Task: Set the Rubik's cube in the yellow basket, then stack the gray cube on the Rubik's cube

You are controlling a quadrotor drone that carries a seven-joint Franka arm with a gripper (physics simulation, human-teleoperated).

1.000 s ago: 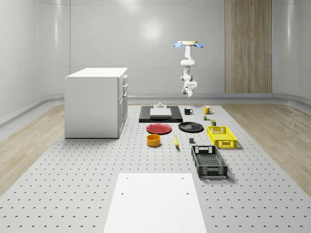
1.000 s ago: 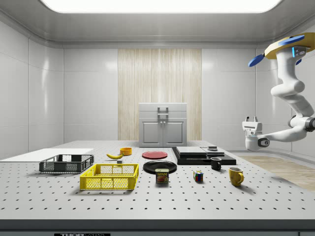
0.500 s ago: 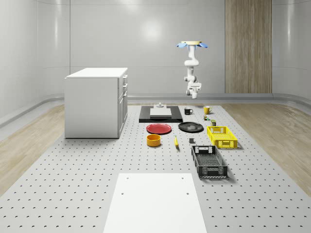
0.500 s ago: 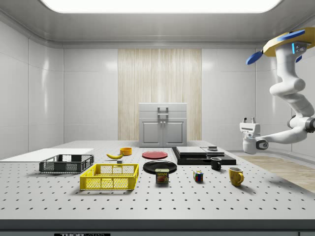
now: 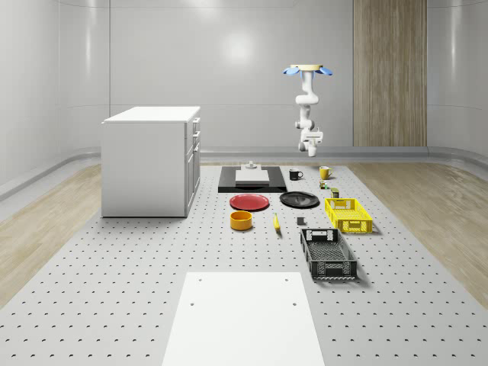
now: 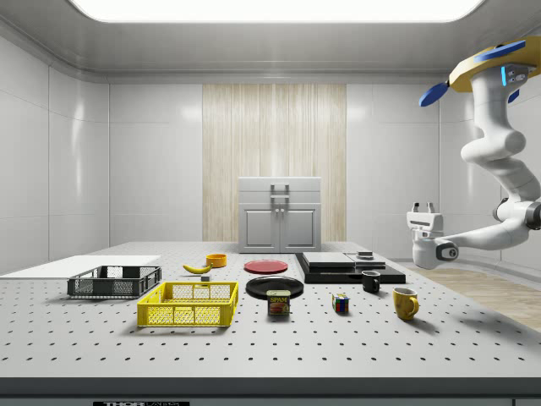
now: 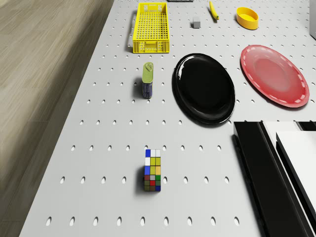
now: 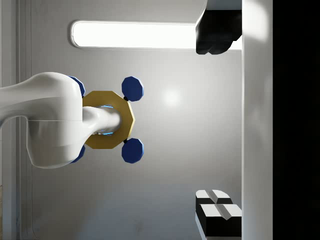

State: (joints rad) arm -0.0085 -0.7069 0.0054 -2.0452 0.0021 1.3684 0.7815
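Observation:
The Rubik's cube point(image 7: 152, 171) sits on the perforated table point(image 7: 98, 148), also seen in the side view point(image 6: 341, 304) between a can and the yellow mug. The yellow basket point(image 7: 151, 27) lies beyond the can, with nothing inside it point(image 6: 189, 304). The small gray cube point(image 7: 196, 21) rests on the table beside the basket point(image 5: 301, 221). The drone point(image 5: 309, 70) hovers high over the table's far end. Its arm hangs down and the gripper point(image 6: 422, 207) is turned fingers-up, open and holding nothing, well above the mugs. The wrist view looks up at the drone between the spread fingers point(image 8: 217, 212).
A can point(image 7: 147, 80), black plate point(image 7: 204, 88), red plate point(image 7: 272, 75), banana point(image 7: 213, 10) and orange bowl point(image 7: 247, 17) lie on the table. A black slab point(image 7: 269, 168) is beside the Rubik's cube. Yellow mug point(image 6: 405, 303), black mug point(image 6: 370, 282), black basket point(image 5: 328, 254), white cabinet point(image 5: 152, 160).
The drone, arm and gripper have drifted toward the whole-scene view's right, and toward the side view's left. The gripper stays open and the table objects have not moved.

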